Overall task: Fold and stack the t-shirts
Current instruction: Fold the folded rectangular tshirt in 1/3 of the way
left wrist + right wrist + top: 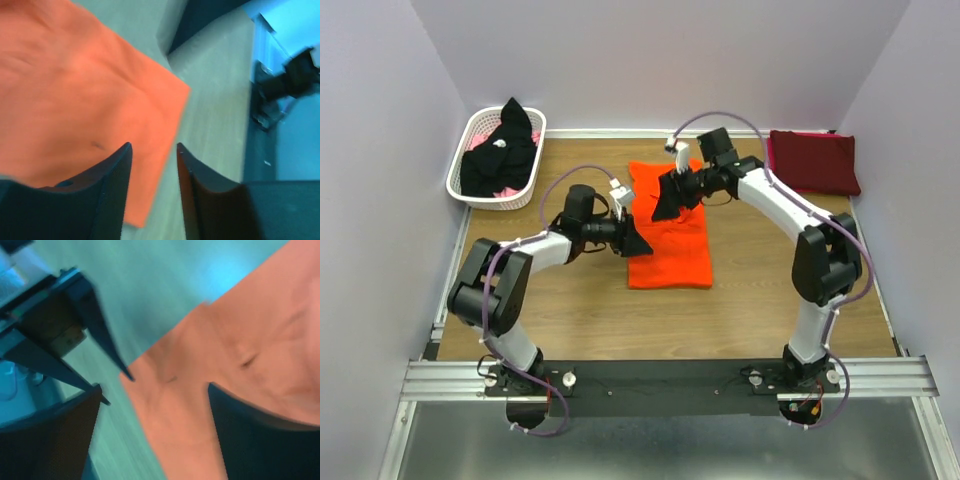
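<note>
orange shirt [670, 235] lies flat at the middle of the table [580, 320], folded to a long rectangle with its short ends toward the near and far sides. basket [460, 170], white and slotted, stands at the far left corner. maroon shirt [815, 160] lies folded at the far right corner, well apart from the orange one. black shirt [505, 150] sits bunched inside the basket, one part reaching up over the far rim. left gripper [638, 240] is at the left edge of the orange shirt; in its wrist view the jaws stand narrowly apart with nothing clamped, and the shirt's edge and bare table show through the gap. right gripper [665, 203] is over the far half of the orange shirt, jaws wide and holding nothing. both wrist views are blurred.
</note>
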Controlling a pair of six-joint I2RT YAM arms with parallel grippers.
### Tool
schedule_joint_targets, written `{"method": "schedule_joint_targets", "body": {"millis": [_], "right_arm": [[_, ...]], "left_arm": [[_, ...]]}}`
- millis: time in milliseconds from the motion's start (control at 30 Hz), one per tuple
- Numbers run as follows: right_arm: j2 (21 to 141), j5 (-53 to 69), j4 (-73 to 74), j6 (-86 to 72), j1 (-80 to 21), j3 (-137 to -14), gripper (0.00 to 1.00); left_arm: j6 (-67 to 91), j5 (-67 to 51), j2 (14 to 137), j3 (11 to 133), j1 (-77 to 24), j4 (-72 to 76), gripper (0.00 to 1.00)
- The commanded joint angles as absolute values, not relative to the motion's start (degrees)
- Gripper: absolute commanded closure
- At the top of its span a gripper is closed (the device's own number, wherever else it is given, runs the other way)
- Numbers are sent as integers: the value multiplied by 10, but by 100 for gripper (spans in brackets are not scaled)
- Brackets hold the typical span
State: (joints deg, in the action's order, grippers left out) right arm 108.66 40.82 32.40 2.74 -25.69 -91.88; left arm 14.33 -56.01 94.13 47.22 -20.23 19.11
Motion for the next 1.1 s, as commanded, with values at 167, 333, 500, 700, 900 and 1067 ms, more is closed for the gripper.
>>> {"method": "schedule_joint_targets", "body": {"millis": [167, 333, 500, 700, 900, 1067], "right_arm": [[1179, 547, 274, -51, -240, -812, 0], [1244, 586, 262, -45, -190, -822, 0], [1313, 613, 262, -33, -171, -848, 0], [1262, 650, 264, -60, -170, -875, 0], [1138, 677, 260, -123, -171, -810, 0], [1092, 699, 213, -185, -179, -682, 0]], "left_arm": [[210, -621, 1077, 520, -218, 273, 39], [249, -635, 1164, 546, -204, 316, 37], [288, -638, 1233, 559, -165, 341, 37], [288, -659, 1175, 562, -143, 339, 37], [309, -690, 1028, 482, -197, 339, 34], [363, -683, 1002, 415, -249, 400, 25]]}}
